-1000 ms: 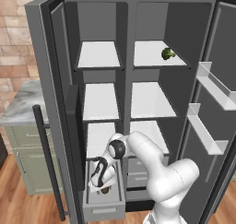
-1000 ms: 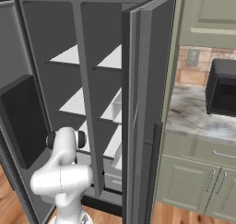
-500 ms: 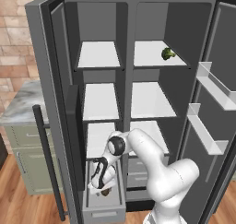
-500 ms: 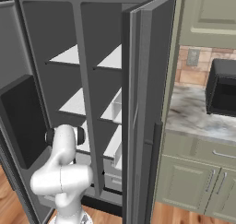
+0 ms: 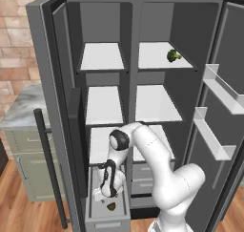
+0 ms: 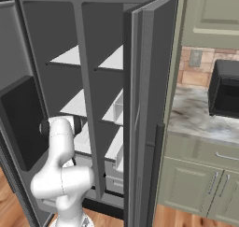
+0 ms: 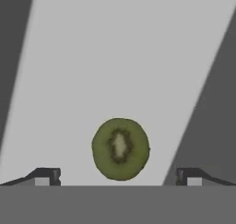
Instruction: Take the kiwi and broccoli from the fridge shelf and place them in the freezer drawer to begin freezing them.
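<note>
1. Gripper [image 5: 108, 194] hangs low inside the freezer drawer [image 5: 93, 216], pointing straight down; in the hand view its two fingertips [image 7: 46, 177] stand far apart at the bottom corners with nothing held between them, so it is released and empty

2. From its base at the lower right of the left base view, the white arm [image 5: 152, 154] rises, bends at a dark elbow joint [image 5: 120, 139] near the lowest shelf, then drops vertically into the drawer. In the right base view the arm [image 6: 60, 174] stands before the open fridge, its upper link curving in toward the lower compartments

3. Below the gripper, the kiwi [image 5: 111, 206] lies on the grey drawer floor, free of the fingers and a little nearer the drawer's front. Seen through the hand view, the kiwi [image 7: 120, 148] shows a green cut face with a pale core and sits roughly midway between the spread fingertips, touching neither

4. On the upper right fridge shelf [image 5: 157, 59], the broccoli [image 5: 173, 55] rests toward the right front part of the board, well apart from the arm and the drawer

5. Both fridge doors stand open, the right one [image 5: 228, 111] carrying white door bins [image 5: 217, 85]
</note>
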